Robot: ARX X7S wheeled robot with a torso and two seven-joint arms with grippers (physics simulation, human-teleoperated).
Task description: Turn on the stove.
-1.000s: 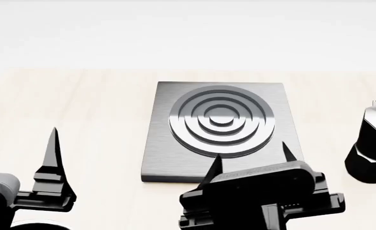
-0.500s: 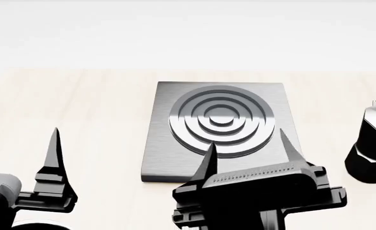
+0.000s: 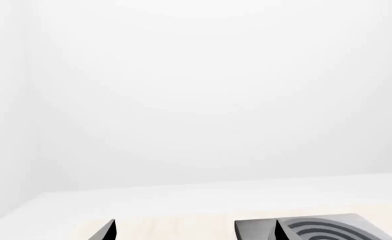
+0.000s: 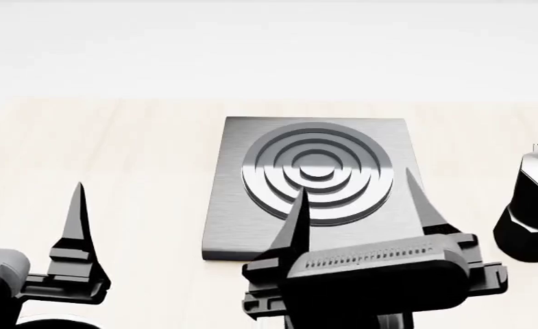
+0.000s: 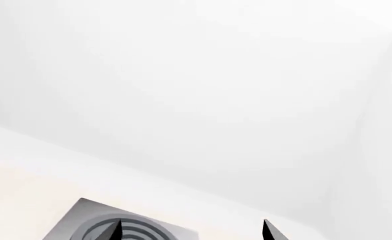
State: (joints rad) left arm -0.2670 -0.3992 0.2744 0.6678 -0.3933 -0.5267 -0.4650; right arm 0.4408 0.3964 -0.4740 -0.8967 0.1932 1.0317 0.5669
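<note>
The stove is a square grey brushed-metal plate with raised concentric rings, lying on the light wooden table at the centre of the head view. Its small black knob is not visible; my right gripper's body covers the plate's near edge. My right gripper is open and empty, with its two pointed fingers over the near part of the plate and rings. My left gripper is open and empty, left of the plate. The plate's corner shows in the left wrist view and the right wrist view.
A tall black moka pot stands on the table to the right of the stove, near the view's right edge. The wooden table runs left of the plate, and a pale wall lies beyond it.
My right gripper has moved forward and up, so its fingers now reach further over the stove plate. My left gripper has not moved.
</note>
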